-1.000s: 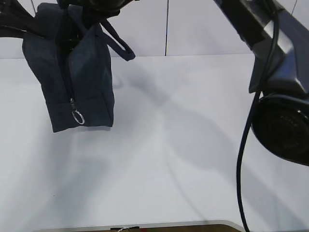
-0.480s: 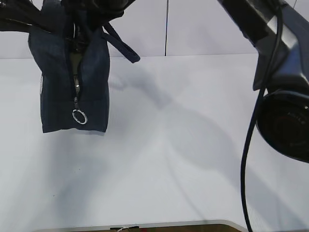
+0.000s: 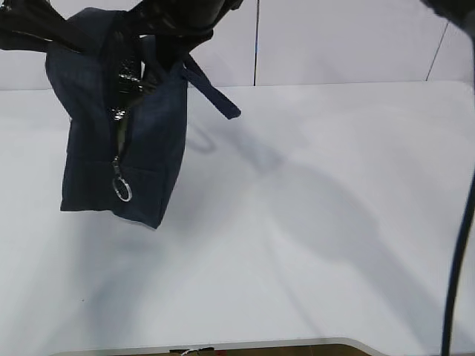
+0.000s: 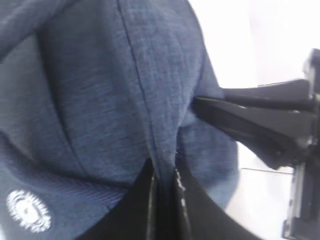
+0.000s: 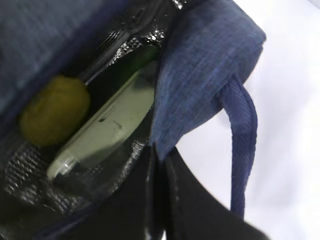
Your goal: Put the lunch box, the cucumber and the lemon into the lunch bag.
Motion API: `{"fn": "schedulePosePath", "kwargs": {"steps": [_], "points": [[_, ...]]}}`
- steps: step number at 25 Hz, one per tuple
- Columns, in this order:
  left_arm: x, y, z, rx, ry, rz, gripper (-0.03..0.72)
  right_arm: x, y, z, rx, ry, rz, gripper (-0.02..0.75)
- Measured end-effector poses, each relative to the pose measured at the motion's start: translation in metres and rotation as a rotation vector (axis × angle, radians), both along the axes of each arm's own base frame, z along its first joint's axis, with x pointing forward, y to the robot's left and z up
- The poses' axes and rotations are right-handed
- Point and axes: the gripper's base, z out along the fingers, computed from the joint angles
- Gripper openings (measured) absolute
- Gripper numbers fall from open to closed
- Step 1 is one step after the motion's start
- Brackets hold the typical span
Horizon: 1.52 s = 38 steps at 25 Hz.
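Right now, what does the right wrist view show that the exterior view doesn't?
Only the right wrist view: the lemon and the lunch box inside the open mouth, and the right gripper shut on the fabric edge. Only the exterior view: the zipper's ring pull. Both: the navy lunch bag and a loop handle.

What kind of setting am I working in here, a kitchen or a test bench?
Likely a lab test bench: a bare white table, plain white panel walls behind it, and a robot cable in frame. Only the lunch bag is about; no kitchen fittings show.
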Motion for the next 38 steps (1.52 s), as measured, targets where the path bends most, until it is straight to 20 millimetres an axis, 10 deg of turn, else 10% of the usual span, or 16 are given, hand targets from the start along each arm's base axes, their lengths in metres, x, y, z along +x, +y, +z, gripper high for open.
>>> {"fn": "schedulePosePath", "kwargs": {"steps": [14, 38], "points": [[-0.014, -0.054, 0.0, -0.008, 0.014, -0.145, -0.002, -0.044, -0.051, 0.03, -0.18, -0.042, -0.051, 0.011], [0.013, -0.099, -0.068, 0.025, 0.113, -0.175, -0.003, -0.03, -0.061, -0.015, -0.376, -0.013, -0.149, 0.01]]}}
